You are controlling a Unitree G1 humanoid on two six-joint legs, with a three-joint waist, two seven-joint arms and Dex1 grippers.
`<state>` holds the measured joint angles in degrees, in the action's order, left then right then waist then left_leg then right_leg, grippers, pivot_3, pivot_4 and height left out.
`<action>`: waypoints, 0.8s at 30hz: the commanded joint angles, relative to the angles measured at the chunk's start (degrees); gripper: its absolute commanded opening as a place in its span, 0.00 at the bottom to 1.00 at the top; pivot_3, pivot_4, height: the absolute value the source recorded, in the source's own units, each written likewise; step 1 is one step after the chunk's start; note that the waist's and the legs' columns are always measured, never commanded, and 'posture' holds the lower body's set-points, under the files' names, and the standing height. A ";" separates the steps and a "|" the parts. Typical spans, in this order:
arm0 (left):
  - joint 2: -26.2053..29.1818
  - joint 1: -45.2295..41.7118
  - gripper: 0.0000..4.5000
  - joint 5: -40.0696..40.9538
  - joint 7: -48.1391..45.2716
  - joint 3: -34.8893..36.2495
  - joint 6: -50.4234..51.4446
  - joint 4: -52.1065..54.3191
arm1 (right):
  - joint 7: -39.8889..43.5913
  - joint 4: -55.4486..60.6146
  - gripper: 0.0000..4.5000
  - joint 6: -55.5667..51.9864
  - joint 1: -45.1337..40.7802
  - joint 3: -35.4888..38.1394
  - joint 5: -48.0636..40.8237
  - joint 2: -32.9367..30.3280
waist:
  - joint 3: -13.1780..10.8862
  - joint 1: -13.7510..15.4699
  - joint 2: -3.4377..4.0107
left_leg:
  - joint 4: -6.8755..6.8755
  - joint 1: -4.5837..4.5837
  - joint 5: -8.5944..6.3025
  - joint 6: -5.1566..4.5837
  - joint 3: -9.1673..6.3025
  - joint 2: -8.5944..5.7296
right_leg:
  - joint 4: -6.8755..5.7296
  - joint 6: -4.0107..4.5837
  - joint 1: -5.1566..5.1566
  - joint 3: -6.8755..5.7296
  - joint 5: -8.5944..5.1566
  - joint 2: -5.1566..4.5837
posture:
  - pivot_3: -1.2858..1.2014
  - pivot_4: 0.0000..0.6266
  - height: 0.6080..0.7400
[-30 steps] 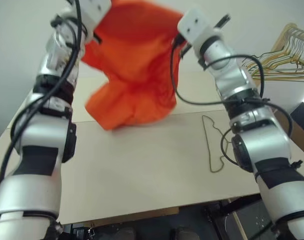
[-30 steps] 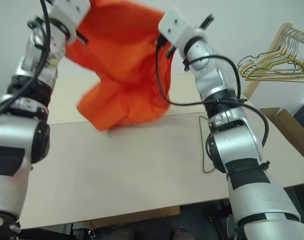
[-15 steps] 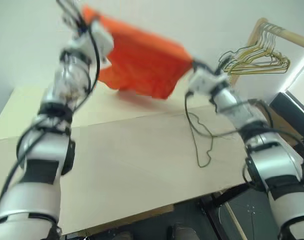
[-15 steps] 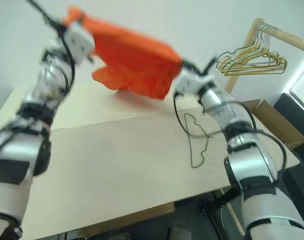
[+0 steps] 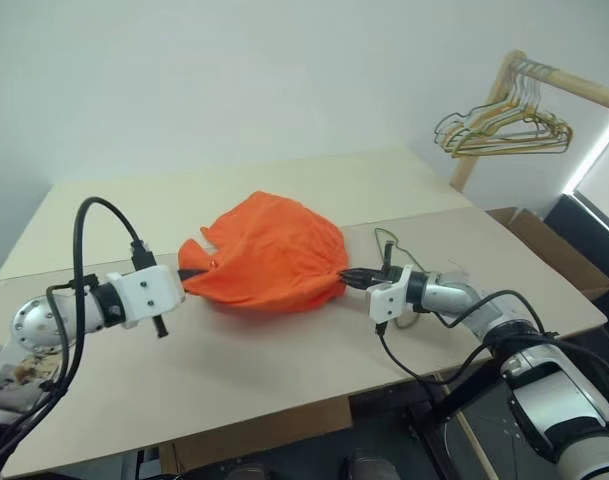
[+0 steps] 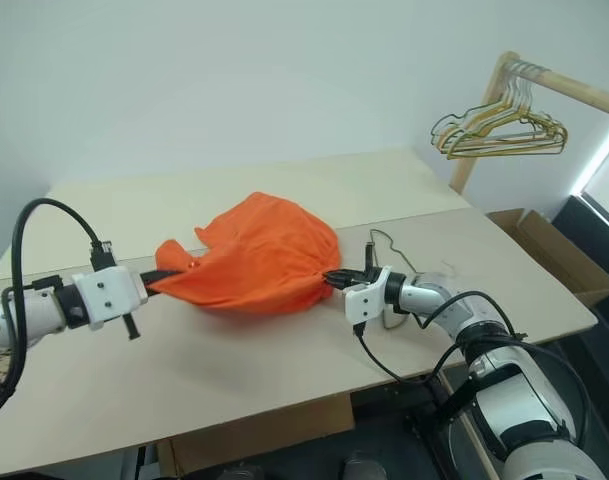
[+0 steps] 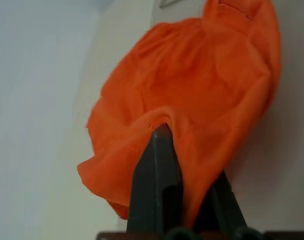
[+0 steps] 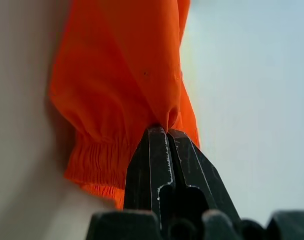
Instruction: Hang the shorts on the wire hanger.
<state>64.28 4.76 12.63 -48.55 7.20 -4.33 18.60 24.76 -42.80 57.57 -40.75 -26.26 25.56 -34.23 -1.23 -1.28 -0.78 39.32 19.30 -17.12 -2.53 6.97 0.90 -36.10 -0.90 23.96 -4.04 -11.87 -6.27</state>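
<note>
Left tool (image 5: 191, 272) clamped shut on one edge of the shorts (image 5: 274, 250), fabric pinched between the black fingers (image 7: 154, 185) and draped over them in the left wrist view. Right tool (image 5: 350, 277) likewise closed on the opposite edge, beside the gathered elastic waistband (image 8: 94, 160), with cloth bunched at the tips of its fingers (image 8: 152, 165). Stretched between the two tools, low over the tabletop (image 5: 284, 370), a rounded bright orange mound resting on the pale surface near its middle. Both arms reaching in from either side, nearly level, pointed toward each other.

Just beyond the right tool, lying flat on the tabletop, the wire hanger (image 5: 386, 243): thin and dark, partly hidden behind the wrist and its black cable, its loop showing just beside the shorts' right edge. Touching the fabric or not: cannot tell.

At the far right, past the tabletop's corner, a wooden rail (image 5: 569, 85) on a slanted post, carrying a bunch of gold and green hangers (image 5: 504, 130). Below it, beside the tabletop, an open cardboard box (image 5: 549, 250). Behind everything, a plain pale wall (image 5: 234, 80).
</note>
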 commanded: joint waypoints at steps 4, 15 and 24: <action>4.82 11.40 0.00 1.69 -12.70 7.24 3.16 9.15 | 4.44 5.89 0.00 1.95 2.59 -0.66 1.45 -4.32 | -0.01 1.30 0.01 | 0.01 0.04 0.04 -0.02 0.05 0.00 | -0.03 0.12 0.07 0.06 -0.05 0.01 | 0.55 0.00 1.00; -0.85 9.17 0.00 -7.26 -6.49 -4.12 19.90 23.03 | -2.22 19.36 0.00 -1.77 10.01 4.05 12.85 -13.67 | -0.02 1.29 0.00 | 0.01 0.06 -0.03 -0.15 0.12 0.03 | -0.03 0.13 0.14 0.19 -0.09 0.09 | 0.53 0.00 1.00; -0.96 9.45 0.21 -6.25 -9.32 -4.62 20.45 23.76 | 1.50 27.02 0.16 -2.57 17.44 4.94 8.84 -17.47 | -0.04 0.44 -0.04 | 0.00 0.07 -0.16 -0.38 0.12 0.03 | 0.04 0.17 0.12 0.22 -0.13 0.08 | 0.52 0.00 1.00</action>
<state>63.20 14.10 5.74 -57.16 1.09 16.48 40.90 25.49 -18.38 55.52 -23.09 -23.35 36.96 -50.54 -1.28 -0.84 -0.82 39.33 19.36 -17.32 -2.98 7.09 0.93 -36.06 -0.71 24.09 -3.82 -12.01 -6.18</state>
